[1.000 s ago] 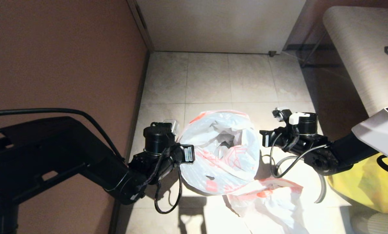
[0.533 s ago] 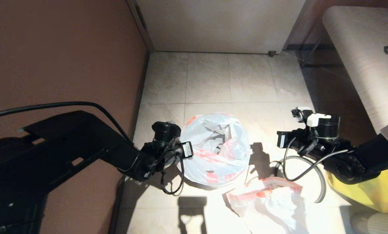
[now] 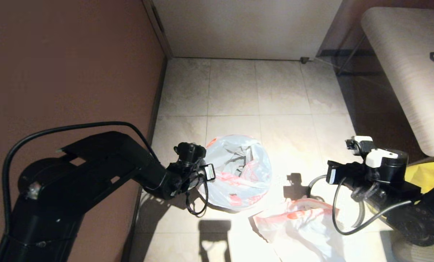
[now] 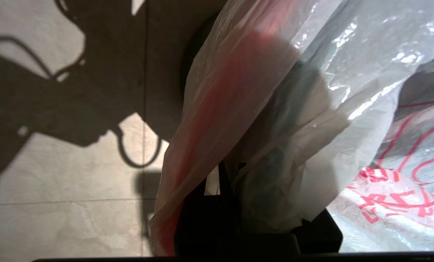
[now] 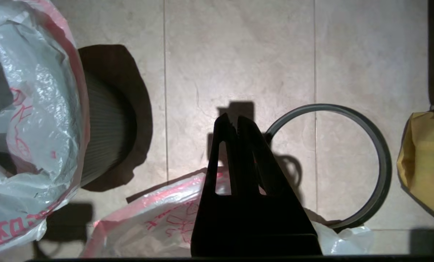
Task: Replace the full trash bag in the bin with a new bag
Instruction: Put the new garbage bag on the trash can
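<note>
Left gripper [image 4: 220, 189] pinches the left edge of the white red-printed bag [image 3: 238, 173] draped over the bin [image 5: 108, 116], mid-floor. Right gripper [image 5: 233, 122], fingers closed and empty, hovers right, above the grey hoop [image 5: 366, 153] lying on the tiles.

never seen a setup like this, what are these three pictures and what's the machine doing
It is a robot with two black arms, each ending in a pincer. One picture looks down from its head; the other two come from cameras on each wrist. On the tiled floor stands a small bin draped with a white bag with red print. The left pincer is shut on that bag's edge. The right pincer is shut and holds nothing, hovering above the floor. Below it lie a second white bag and a loose grey hoop. A yellow bag sits to the right.
</note>
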